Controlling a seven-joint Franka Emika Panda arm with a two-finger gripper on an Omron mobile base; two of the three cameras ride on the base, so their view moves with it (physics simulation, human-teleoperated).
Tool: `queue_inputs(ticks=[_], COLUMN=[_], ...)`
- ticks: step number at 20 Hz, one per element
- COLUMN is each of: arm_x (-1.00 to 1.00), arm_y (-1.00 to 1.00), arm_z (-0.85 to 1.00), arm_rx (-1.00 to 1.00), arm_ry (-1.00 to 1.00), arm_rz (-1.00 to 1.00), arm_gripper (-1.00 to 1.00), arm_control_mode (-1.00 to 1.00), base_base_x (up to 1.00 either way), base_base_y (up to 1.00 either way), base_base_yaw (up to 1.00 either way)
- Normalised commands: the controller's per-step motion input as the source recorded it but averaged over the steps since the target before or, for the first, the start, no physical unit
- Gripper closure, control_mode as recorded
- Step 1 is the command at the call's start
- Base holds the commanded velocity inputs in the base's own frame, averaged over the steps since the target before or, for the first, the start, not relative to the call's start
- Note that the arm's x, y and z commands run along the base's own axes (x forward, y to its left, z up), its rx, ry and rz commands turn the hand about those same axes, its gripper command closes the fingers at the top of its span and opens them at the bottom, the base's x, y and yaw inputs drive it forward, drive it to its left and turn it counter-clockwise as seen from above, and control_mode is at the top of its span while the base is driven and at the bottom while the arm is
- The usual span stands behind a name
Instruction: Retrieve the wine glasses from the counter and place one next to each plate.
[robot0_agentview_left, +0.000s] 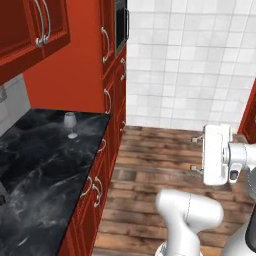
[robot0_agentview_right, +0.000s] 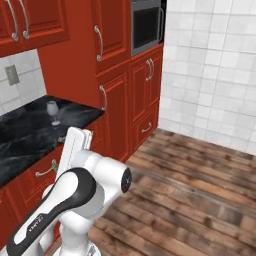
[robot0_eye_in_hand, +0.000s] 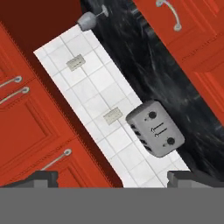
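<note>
Standing upright near the far end of the counter (robot0_agentview_left: 45, 155), close to the tall red cabinet, one wine glass (robot0_agentview_left: 70, 124) waits with its stem vertical, so its long axis runs straight up from the black marble. The gripper (robot0_eye_in_hand: 113, 176) hangs well apart from it, out over the wooden floor to the right of the cabinets, jaws spread wide and holding nothing. From the jaws the glass lies far off and to the left, past a grey toaster (robot0_eye_in_hand: 155, 128) on the worktop. The arm will likely need to swing left toward the counter before any grasp.
</note>
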Motion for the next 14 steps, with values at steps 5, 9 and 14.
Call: queue_inputs(ticks=[5, 9, 14], arm_x=[0.00, 0.00, 0.00], arm_y=[0.00, 0.00, 0.00], arm_z=[0.00, 0.00, 0.00], arm_rx=[0.00, 0.00, 0.00], arm_ry=[0.00, 0.00, 0.00], arm_rz=[0.00, 0.00, 0.00], arm_gripper=[-1.00, -1.00, -1.00], arm_control_mode=[1.00, 1.00, 1.00], base_base_x=[0.84, 1.00, 0.76], base_base_y=[-0.07, 0.18, 0.43], base_base_yaw=[0.03, 0.00, 0.00])
